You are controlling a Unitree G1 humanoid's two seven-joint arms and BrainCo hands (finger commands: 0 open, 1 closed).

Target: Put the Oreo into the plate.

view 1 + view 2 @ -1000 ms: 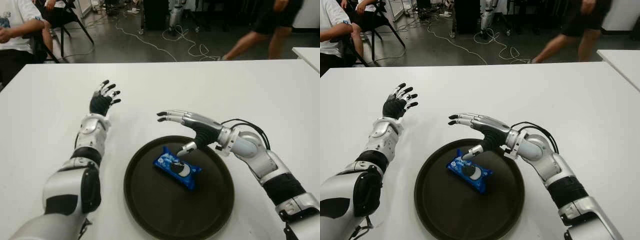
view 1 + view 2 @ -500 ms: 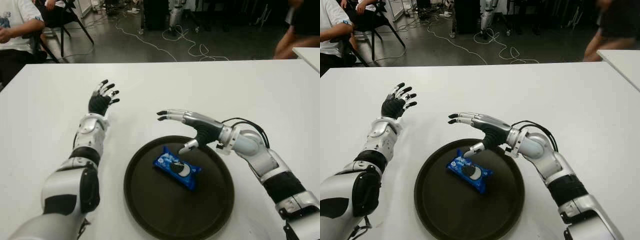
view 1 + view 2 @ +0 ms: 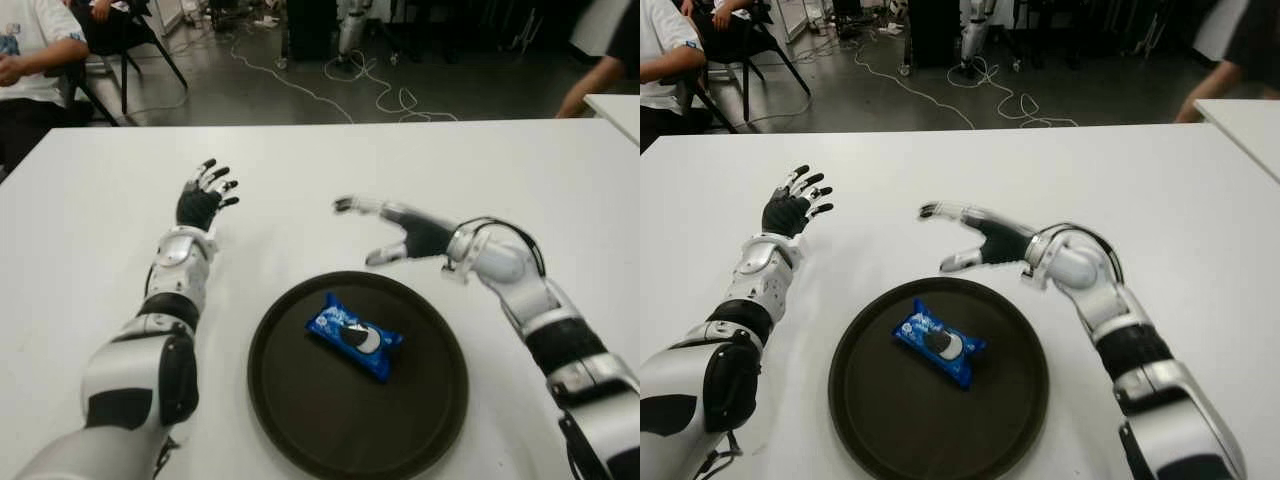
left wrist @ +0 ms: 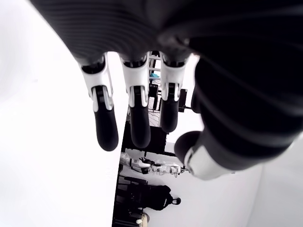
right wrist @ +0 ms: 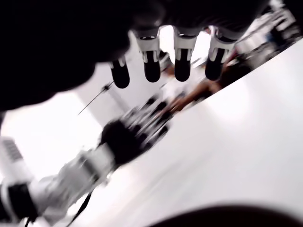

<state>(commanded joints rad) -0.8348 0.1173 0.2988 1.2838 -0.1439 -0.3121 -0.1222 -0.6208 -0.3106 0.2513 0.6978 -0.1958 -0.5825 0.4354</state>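
A blue Oreo packet [image 3: 354, 336] lies flat in the middle of a round dark plate [image 3: 420, 420] near the table's front edge. My right hand [image 3: 385, 230] hovers open above the table just beyond the plate's far rim, fingers spread and holding nothing; the right wrist view shows its fingertips [image 5: 151, 72] extended. My left hand [image 3: 205, 192] is open on the left side of the white table [image 3: 300, 170], well apart from the plate, its fingers [image 4: 135, 120] straight in the left wrist view.
A seated person [image 3: 30, 50] is beyond the table's far left corner. Cables [image 3: 350, 85] trail over the floor behind. Another person's leg [image 3: 595, 85] shows at the far right, beside a second white table [image 3: 618, 108].
My right hand has lifted off the plate and drawn back past its far rim, away from the Oreo packet. The packet and my left hand have stayed put.
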